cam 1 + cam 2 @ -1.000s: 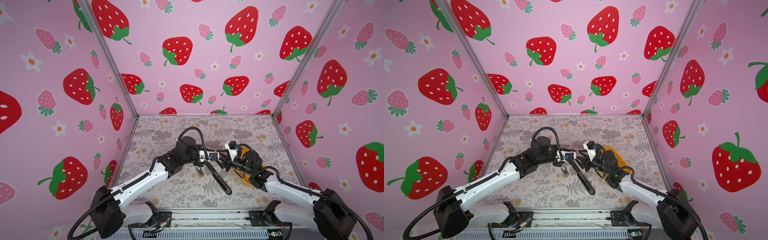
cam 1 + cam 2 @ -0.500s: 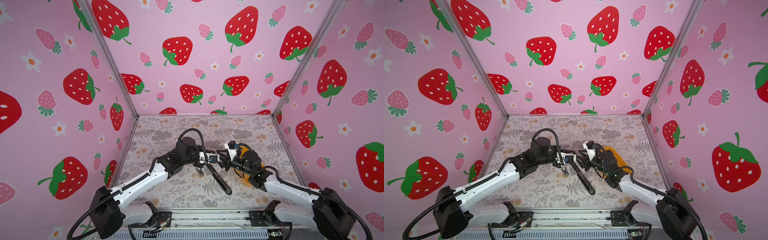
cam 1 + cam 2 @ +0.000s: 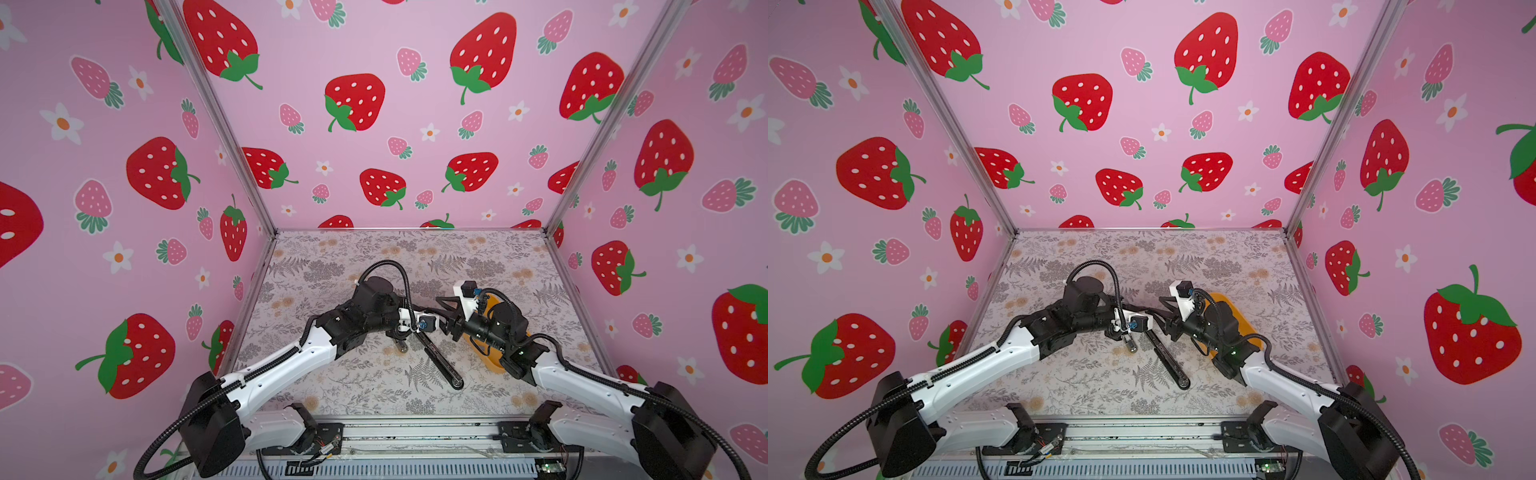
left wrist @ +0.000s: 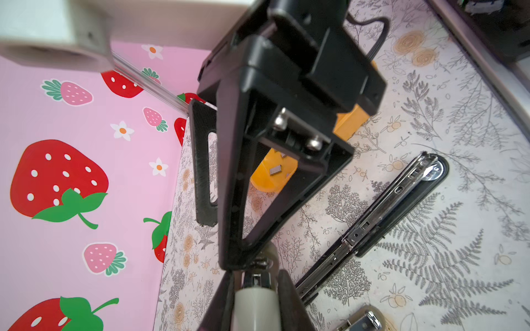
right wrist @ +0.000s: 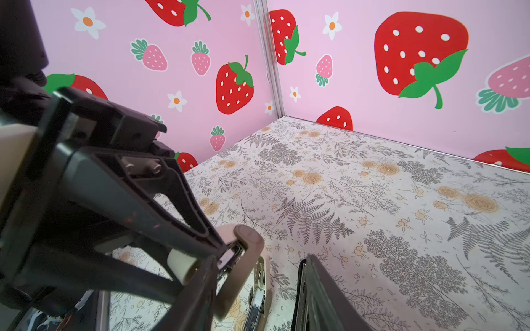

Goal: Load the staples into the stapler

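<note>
The long black stapler [image 3: 440, 362] lies open flat, its top pinched tight by the left gripper [image 4: 255, 276], maybe so the track shows, while the right gripper [image 4: 219, 245] hangs with jaws apart near the orange plastic dish [image 4: 262, 183] holding the small grey metal staples [image 4: 275, 170].

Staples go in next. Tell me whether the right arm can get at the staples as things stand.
Probably yes. The staples lie uncovered on the tray beneath the right arm, and its claw looks open and empty. But it points away, toward the stapler, so it must turn back.
</note>
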